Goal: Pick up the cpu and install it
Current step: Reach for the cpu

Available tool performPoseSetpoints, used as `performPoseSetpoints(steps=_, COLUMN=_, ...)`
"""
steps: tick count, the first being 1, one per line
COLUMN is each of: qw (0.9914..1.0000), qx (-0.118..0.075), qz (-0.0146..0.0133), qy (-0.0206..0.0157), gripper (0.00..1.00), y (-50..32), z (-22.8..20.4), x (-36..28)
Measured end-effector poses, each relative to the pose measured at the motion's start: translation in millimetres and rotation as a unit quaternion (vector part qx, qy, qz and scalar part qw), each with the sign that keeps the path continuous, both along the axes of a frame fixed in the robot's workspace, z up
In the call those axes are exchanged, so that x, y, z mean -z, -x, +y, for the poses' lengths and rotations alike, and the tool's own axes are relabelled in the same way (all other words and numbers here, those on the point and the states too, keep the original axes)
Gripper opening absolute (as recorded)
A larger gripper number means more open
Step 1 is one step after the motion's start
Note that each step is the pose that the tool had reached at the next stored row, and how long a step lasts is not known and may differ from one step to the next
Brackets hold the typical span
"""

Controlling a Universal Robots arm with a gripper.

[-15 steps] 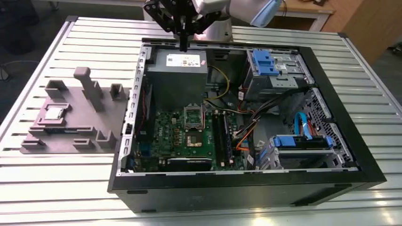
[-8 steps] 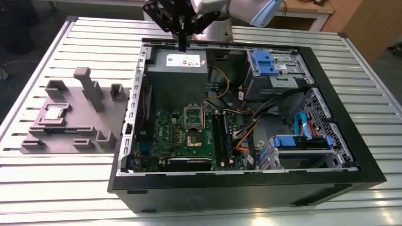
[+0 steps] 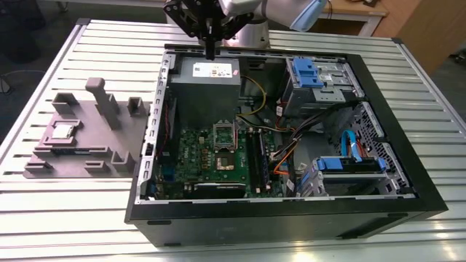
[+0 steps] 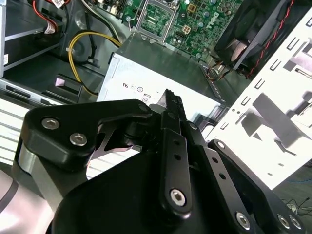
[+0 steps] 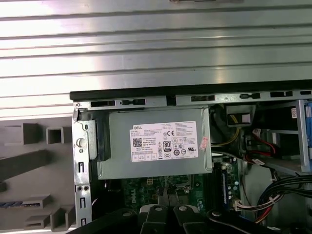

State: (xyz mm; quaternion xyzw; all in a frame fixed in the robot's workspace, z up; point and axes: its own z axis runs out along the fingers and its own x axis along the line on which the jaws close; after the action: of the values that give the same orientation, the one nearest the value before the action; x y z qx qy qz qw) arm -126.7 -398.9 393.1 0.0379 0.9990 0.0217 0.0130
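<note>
The cpu [image 3: 64, 131] lies flat in a recess of the grey fixture [image 3: 95, 141] on the slatted metal table [image 3: 73, 218], at the exterior view's left, beside the open computer case [image 3: 291, 221]. Well apart from the chip, the gripper [image 3: 211, 53] hangs over the grey power supply box [image 3: 204, 84] at the case's far end, its claw drawn narrow, fingers together and holding nothing.
</note>
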Motion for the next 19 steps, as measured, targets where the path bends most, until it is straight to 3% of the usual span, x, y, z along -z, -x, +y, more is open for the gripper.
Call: performPoseSetpoints(steps=19, qw=1.00000, qx=0.000, qz=0.0000, qy=0.0000, gripper=0.10, y=4.8, z=0.0, x=0.0)
